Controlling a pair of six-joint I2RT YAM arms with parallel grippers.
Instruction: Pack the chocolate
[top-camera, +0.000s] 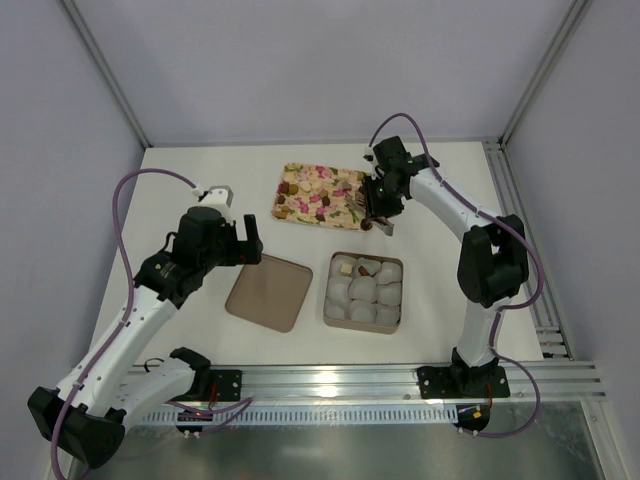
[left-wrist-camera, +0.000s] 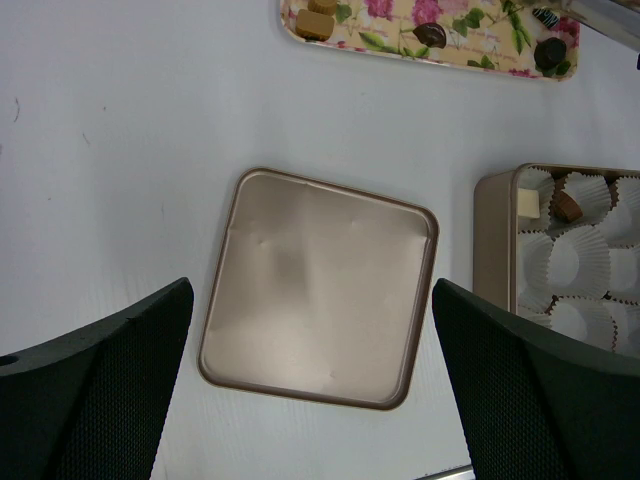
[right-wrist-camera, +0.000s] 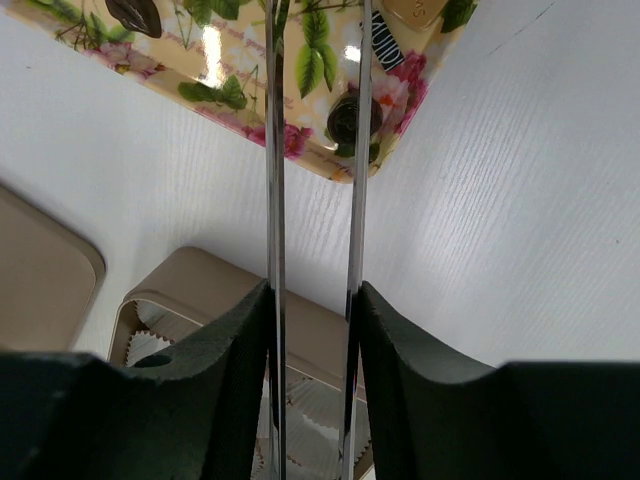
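Closest to the arm bases, the left pincer (left-wrist-camera: 312, 290) hangs wide open with nothing between its black fingers (left-wrist-camera: 100, 390). It's right above the flat, square, tan metal lid (left-wrist-camera: 320, 350). That lid lies a bit skewed on the white tabletop (top-camera: 300, 350).

Just beside the lid on the right, not touching it, sits the square tan tin (left-wrist-camera: 494, 240), lined with white crinkled paper cups (left-wrist-camera: 578, 262). Two of the bite-sized chocolate pieces are in its far row. A pale tan one (top-camera: 347, 268) is in the far-left corner cup and a brown one (left-wrist-camera: 567, 205) is in the cup next to it.

Further back is the rectangular tray with the pink-and-cream floral print (left-wrist-camera: 375, 25), and the other pieces I can see lie there. There are golden-tan ones (left-wrist-camera: 315, 20) towards its left end and dark brown ones (left-wrist-camera: 430, 35) further right.

The right pincer (top-camera: 380, 215) is at the tray's near right corner, clamped on a pair of thin metal tongs (right-wrist-camera: 275, 150). The two blades stay apart and reach out over that corner. A round dark piece (right-wrist-camera: 350, 118) sits right against the right-hand blade, but I can't tell if they're touching. The blade tips run out of the top of the right wrist view.
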